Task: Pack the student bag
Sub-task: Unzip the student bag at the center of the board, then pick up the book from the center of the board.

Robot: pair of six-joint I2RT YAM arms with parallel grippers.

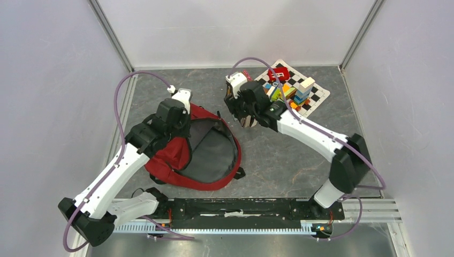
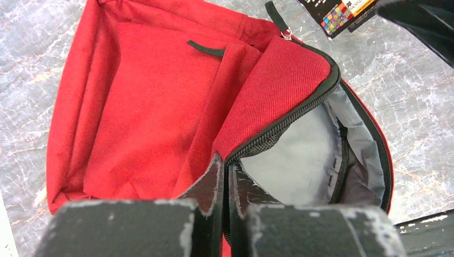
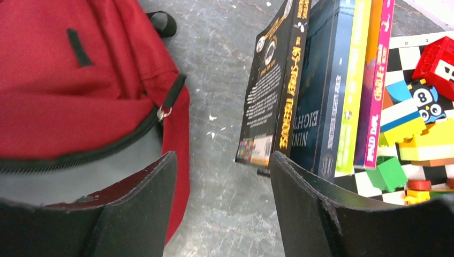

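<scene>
Student bag point(image 1: 214, 160) lies flat on the table point(image 1: 278, 155), left of centre, mouth unzipped, grey lining exposed.
Left gripper point(image 2: 225, 179) pinched shut on its zipper rim. A bare strip of table separates the bag's edge from the upright books point(image 3: 316, 85). The right gripper point(image 3: 222, 182) is spread open over that strip, holding nothing.

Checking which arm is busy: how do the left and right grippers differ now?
The left gripper is shut; the right gripper stands open. The left pinches the student bag at its zipper edge; the right holds nothing, bare table showing between its fingers. The left sits over the bag; the right hangs between bag and the row of books. Both have scuffed black fingers.
</scene>
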